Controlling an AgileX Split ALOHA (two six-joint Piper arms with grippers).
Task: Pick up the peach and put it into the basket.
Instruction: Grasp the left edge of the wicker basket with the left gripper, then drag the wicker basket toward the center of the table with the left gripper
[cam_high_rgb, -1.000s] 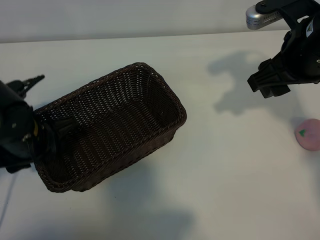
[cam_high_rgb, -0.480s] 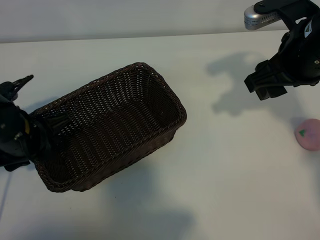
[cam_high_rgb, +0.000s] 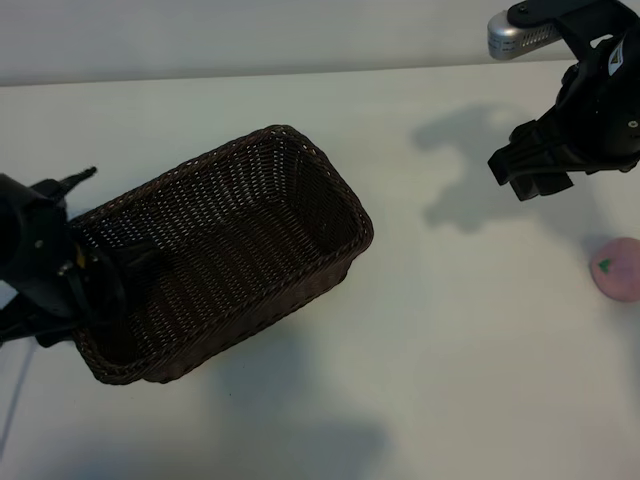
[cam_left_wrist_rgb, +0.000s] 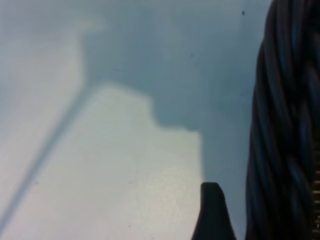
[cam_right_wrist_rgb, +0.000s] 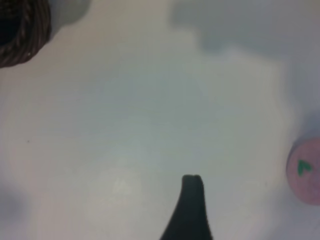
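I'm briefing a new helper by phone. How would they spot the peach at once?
Start at the big dark wicker basket on the left of the white table, then look across to the far right edge. There, below the raised right gripper, lies the peach: a small pale-pink ball with a tiny green mark.

Basket (cam_high_rgb: 225, 250) left of centre on table (cam_high_rgb: 450, 350), lying diagonally. Peach (cam_high_rgb: 617, 268) at far right table edge, well apart from basket. Left gripper (cam_high_rgb: 95, 275) at basket's left end, touching rim. Right gripper (cam_high_rgb: 530, 165) above table, behind and left of peach.
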